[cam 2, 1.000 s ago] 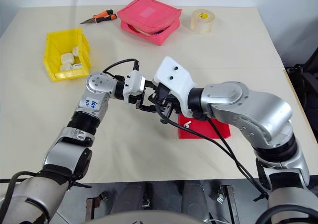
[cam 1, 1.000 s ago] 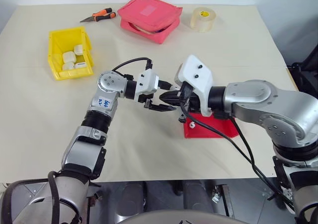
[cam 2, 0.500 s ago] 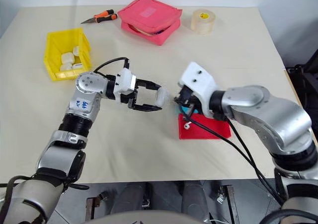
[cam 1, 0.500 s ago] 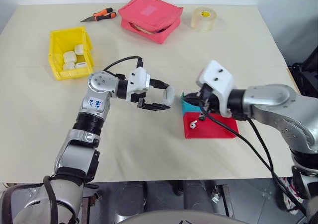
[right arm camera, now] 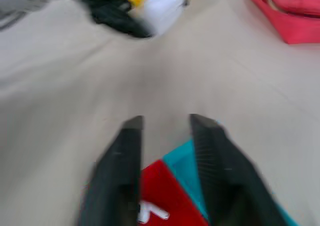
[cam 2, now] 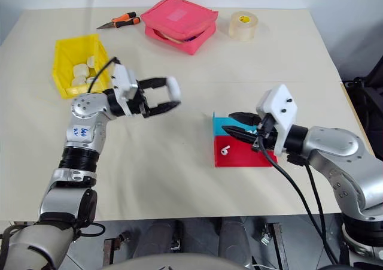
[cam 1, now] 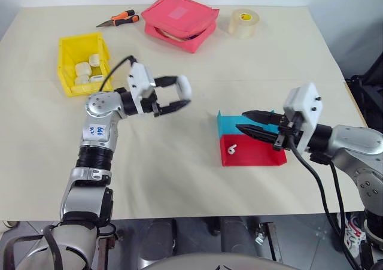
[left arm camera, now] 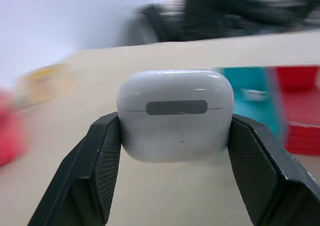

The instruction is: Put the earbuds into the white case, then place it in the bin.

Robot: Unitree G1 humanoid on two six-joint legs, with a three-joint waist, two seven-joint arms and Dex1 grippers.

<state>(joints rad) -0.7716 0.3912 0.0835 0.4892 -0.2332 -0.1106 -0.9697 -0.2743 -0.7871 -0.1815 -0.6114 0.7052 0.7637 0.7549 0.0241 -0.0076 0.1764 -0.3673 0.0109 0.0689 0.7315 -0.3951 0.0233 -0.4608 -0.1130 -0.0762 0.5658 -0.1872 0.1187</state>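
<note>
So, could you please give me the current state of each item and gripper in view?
White case: lid shut, held in the air by the left gripper.
Right gripper: fingers apart, empty, above the trays.
Yellow bin: open-topped, several white cases inside.
Red tray: one earbud lying in it.
Blue tray: contents unclear.
Pink pouch: partly open.
Tape roll: lying flat.

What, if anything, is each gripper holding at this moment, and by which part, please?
The left gripper holds the white case, lid shut, clamped by its two short sides between the fingers. The right gripper is open and holds nothing.
</note>
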